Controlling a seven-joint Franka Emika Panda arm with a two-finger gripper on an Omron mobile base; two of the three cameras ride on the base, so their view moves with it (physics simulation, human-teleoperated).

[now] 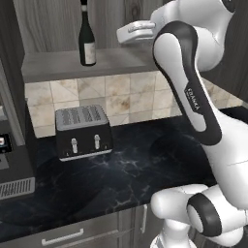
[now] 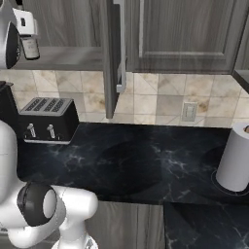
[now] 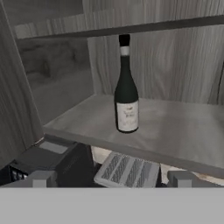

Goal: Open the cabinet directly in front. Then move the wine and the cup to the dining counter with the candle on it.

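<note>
The gripper stands wide open and holds nothing; its two finger tips rise well apart at the bottom of the hand view, aimed level into the cabinet. The wine stands upright ahead of them on the cabinet's bottom board, clear of both fingers and roughly midway between them. In the left base view the arm rises from the lower right, bends at a dark elbow and reaches up and left, its white hand held just right of the wine at shelf height. A cabinet door hangs open, edge-on. Below on the black bench sits a toaster, with a paper-towel roll far right.
</note>
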